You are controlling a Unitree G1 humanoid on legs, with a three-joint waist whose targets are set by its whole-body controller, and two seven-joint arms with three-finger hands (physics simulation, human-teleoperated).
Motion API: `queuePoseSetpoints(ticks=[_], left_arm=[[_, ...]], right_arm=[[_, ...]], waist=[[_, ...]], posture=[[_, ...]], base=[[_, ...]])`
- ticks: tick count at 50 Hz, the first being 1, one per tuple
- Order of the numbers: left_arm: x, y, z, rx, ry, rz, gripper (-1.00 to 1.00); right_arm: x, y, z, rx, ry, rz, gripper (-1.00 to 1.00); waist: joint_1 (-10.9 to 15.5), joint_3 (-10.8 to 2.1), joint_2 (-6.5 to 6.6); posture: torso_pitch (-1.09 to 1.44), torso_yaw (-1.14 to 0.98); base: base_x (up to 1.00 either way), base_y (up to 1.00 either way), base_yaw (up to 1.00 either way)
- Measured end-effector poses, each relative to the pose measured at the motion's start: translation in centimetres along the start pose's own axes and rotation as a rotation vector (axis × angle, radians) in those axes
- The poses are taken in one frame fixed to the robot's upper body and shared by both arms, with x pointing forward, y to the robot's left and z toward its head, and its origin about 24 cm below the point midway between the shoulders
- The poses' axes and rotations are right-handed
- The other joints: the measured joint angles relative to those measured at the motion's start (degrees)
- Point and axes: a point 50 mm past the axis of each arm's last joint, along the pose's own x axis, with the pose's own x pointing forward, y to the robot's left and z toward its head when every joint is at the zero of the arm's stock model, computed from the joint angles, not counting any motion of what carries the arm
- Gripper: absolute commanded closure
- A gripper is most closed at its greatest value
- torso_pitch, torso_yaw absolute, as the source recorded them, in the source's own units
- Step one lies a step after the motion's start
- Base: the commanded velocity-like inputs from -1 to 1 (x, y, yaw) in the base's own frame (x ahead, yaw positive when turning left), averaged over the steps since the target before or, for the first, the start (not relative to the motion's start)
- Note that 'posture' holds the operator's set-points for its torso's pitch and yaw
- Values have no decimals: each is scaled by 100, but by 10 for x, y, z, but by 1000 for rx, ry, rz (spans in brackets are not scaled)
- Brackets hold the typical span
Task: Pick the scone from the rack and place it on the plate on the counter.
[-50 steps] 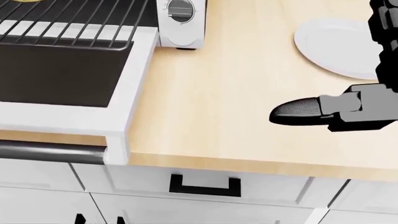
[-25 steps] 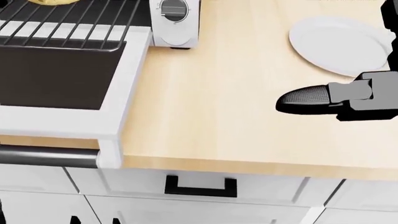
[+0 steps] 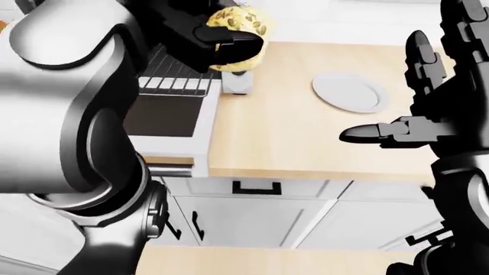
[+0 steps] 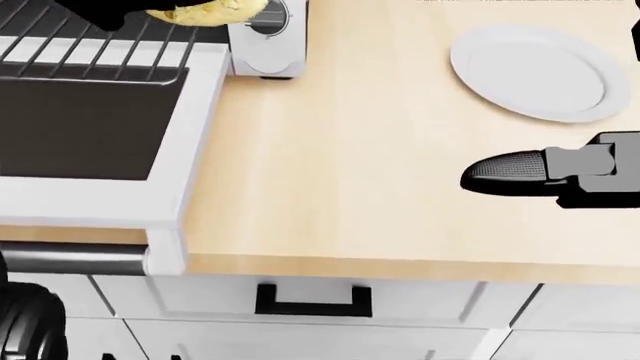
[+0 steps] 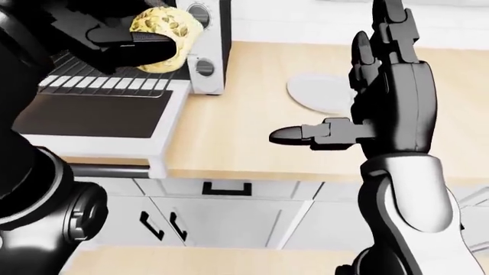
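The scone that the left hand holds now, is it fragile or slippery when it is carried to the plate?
Probably crumbly: the scone looks rough and lumpy, so hard squeezing by the left hand could break it. Likely not slippery, since that coarse surface gives the fingers grip. It seems light, and its rounded shape might rock on the flat plate.

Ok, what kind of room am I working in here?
Most likely a kitchen: a pale wooden counter over white drawers with black handles, a toaster oven with its door down and rack out, and a white plate.
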Motion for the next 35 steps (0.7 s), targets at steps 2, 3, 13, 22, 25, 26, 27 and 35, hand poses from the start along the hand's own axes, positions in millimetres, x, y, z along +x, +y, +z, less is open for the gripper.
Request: queuePoseSetpoints(ticks=[2,3,13,22,25,26,27,35], left_arm=[[4,-6,1,-10,-3,-21,100],[6,-9,2,-13,-5,-31,100],[33,-21,9,-39,-25,-71,100],[79,-38,-5,-28,9,-145,100],[89,-41,-9,-30,7,-157,100],[92,-43,-10,-29,4,-161,100],[95,-45,-11,-31,1,-165,100],[118,-54,-31,-35,33,-175,100]], right_arm=[[-1,0,-1,0,2,-2,-100],[-1,0,-1,0,4,-1,-100],[-7,-4,-1,1,-3,-16,-100],[-8,-6,0,-1,-1,-21,-100],[-10,-4,-2,2,4,-13,-100],[-10,-4,-2,3,8,-13,-100],[-9,-5,-2,3,11,-13,-100],[-11,-6,-2,3,4,-23,-100]], waist=[[-54,-3,-13],[-84,-4,-19],[-395,-46,-85],[-741,-111,-174],[-869,-123,-192],[-909,-129,-197],[-950,-138,-202],[-1256,-202,-256]], posture=[[0,-23],[0,-23],[0,-28],[0,-33],[0,-34],[0,-35],[0,-35],[0,-39]], base=[[0,0,0],[0,0,0],[0,0,0],[0,0,0],[0,0,0],[0,0,0],[0,0,0],[0,0,0]])
